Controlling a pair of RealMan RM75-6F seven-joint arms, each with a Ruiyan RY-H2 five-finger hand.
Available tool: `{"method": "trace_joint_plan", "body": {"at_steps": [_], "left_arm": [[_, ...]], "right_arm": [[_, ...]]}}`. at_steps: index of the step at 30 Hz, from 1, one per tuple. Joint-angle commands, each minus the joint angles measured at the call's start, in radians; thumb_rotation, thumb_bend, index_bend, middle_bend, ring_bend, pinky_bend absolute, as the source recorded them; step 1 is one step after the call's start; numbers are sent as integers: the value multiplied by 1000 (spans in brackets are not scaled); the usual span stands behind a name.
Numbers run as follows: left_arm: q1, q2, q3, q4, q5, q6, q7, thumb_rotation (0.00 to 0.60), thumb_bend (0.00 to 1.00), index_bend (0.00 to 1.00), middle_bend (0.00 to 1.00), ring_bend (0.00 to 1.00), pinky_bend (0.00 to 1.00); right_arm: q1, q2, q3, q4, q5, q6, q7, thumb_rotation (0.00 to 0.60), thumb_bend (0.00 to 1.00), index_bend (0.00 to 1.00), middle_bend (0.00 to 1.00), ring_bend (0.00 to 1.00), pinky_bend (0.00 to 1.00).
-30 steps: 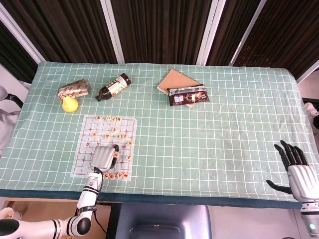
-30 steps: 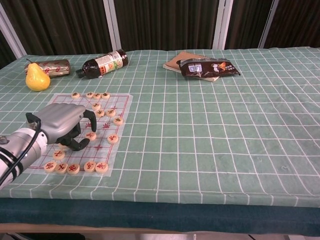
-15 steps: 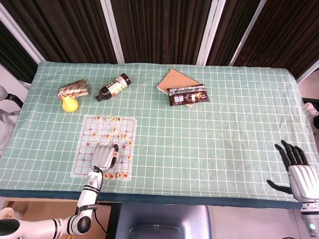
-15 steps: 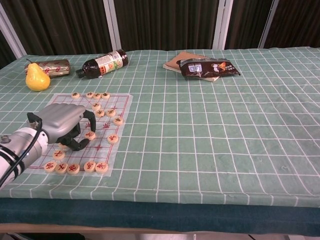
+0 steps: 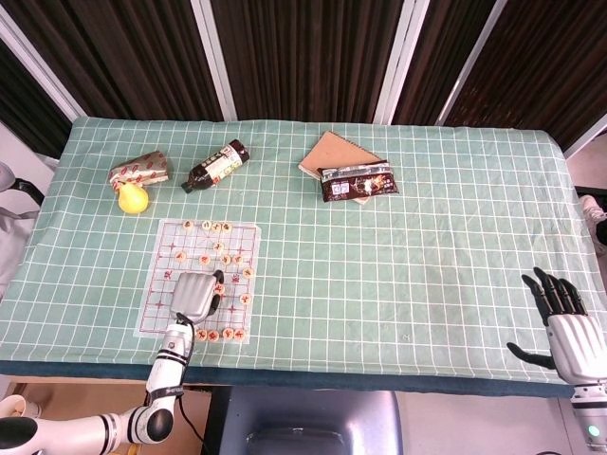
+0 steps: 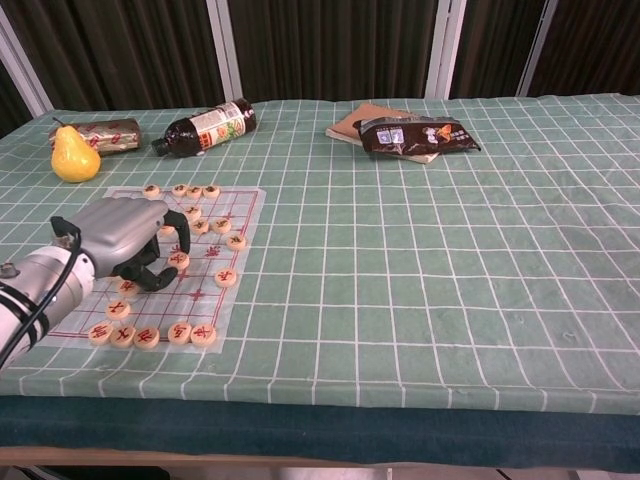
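My left hand [image 5: 194,296] [image 6: 120,235] hovers low over the near-left part of a chess board sheet [image 5: 152,315] [image 6: 216,300]. Its fingers are curled down. A round wooden chess piece [image 6: 178,262] sits between the thumb and a fingertip, apparently pinched. More pieces lie scattered on the board, with a row [image 5: 220,335] [image 6: 150,334] along its near edge. Only the head view shows my right hand [image 5: 561,324]. It holds nothing and has its fingers spread at the table's near right corner.
A yellow pear [image 5: 132,198] [image 6: 74,157] and a lying can [image 5: 139,170] are at the far left. Beside them lies a dark bottle [image 5: 215,166] [image 6: 205,126]. A snack bag [image 5: 358,182] [image 6: 418,132] rests on a brown notebook [image 5: 332,152] at the back centre.
My left hand has shifted a little towards the far side of the board, and the piece between its fingers has moved with it. The right hand has stayed put.
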Motion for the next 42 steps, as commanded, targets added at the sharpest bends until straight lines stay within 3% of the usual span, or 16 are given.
{"method": "trace_joint_plan", "body": {"at_steps": [1,19,33,37,42], "left_arm": [[1,-1,-1,2,-2,-2,-1,600,395,493,1000,1000,1000],[-14,-33,-25,67,4,-23,-26,600,393,461,1000,1000,1000],[-13,-24,-28,52,19,-30,-55,600,388,239,1000,1000,1000],[0,15,-24,-14,59,6,-67,600,388,238,1000,1000,1000],[85,199,23,-259,218,147,-146,600,392,236,1000,1000,1000]], "right_arm": [[0,0,0,0,1,-1,0,600,116,0,0,0,0],[5,1,4,-3,14,-14,-5,600,116,0,0,0,0],[8,-2,7,-8,26,-24,-20,600,116,0,0,0,0],[6,0,7,-10,27,-20,-19,600,116,0,0,0,0],[2,5,3,-11,20,-15,-8,600,116,0,0,0,0]]}}
